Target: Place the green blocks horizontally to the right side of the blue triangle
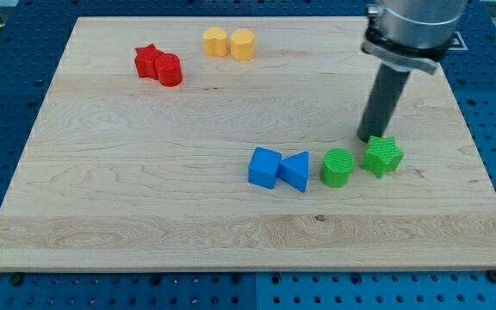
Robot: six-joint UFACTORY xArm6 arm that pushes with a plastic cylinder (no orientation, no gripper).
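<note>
My tip (370, 138) touches the table (145, 198) just above the green star (383, 156); no claw fitted. Green cylinder (337, 167) sits lower-left, beside the blue triangle (297, 170). Row nearly formed; judged next: nudge star slightly down-left into line.

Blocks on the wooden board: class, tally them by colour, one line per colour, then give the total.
Red: 2, red star block and red cylinder
Yellow: 2, yellow blocks
Blue: 2, blue cube and blue triangle
Green: 2, green cylinder and green star block
Total: 8
</note>
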